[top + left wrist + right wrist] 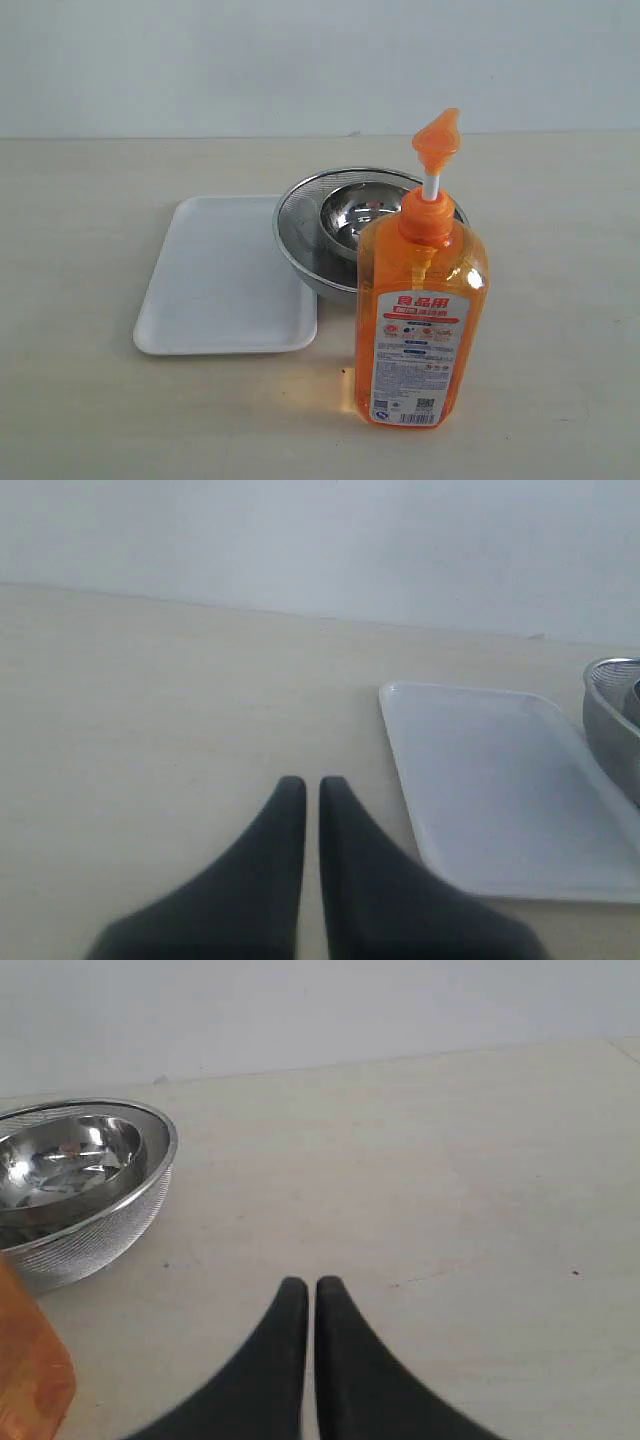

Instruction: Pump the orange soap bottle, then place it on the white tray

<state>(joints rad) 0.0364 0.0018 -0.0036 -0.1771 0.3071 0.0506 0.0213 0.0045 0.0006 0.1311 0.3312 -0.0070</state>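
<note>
The orange soap bottle [415,320] stands upright on the table at the front, pump head raised on its white stem. An orange corner of the bottle [30,1385] shows in the right wrist view. To its left lies the white tray [225,275], bare, also in the left wrist view as the tray [500,790]. My left gripper [312,784] is shut over bare table, apart from the tray's near corner. Shut as well, my right gripper [309,1284] holds nothing and sits to one side of the bottle. Neither gripper shows in the exterior view.
Two nested round steel bowls [350,225] sit behind the bottle, touching the tray's right edge; they appear as bowls [80,1185] in the right wrist view, and one rim [615,720] shows in the left. A pale wall backs the table.
</note>
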